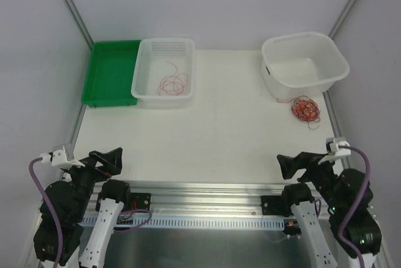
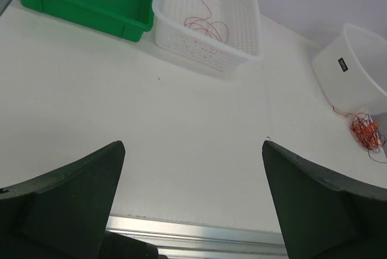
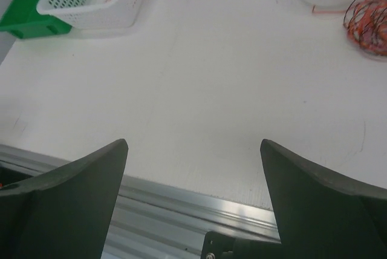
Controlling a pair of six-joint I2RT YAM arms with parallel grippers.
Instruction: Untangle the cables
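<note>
I judge that I am at the start of a fresh pull: a loose red wire (image 1: 171,82) lies by itself in the white perforated basket (image 1: 161,97), which I read as one strand sorted out; the bulk of the cables (image 1: 305,110) sit as a knotted clump of red, orange and black on the table (image 1: 232,130), touching or just beside the front wall of the white tub (image 1: 294,83), with one tan strand trailing under the tub's edge and a black loop straying toward me.

The left gripper (image 2: 192,147) hangs over the near edge with its jaws wide apart and nothing between them; the right gripper (image 3: 193,144) is the same, spread and empty; neither touches a wire.

From the right wrist view the clump is ahead and off to the right, well apart from the fingers; from the left wrist view it is far across the table to the right, so I take the right arm as the natural one to go.

The next move, as I see it, calls for reaching forward and right, lowering to the table and pinching a single stray loop at the clump's edge, not its middle; the strands are very thin, so the fingers must close right at the surface; the left arm may be needed to pin the rest; the green tray (image 1: 109,74) beside the basket holds nothing that I can see.
</note>
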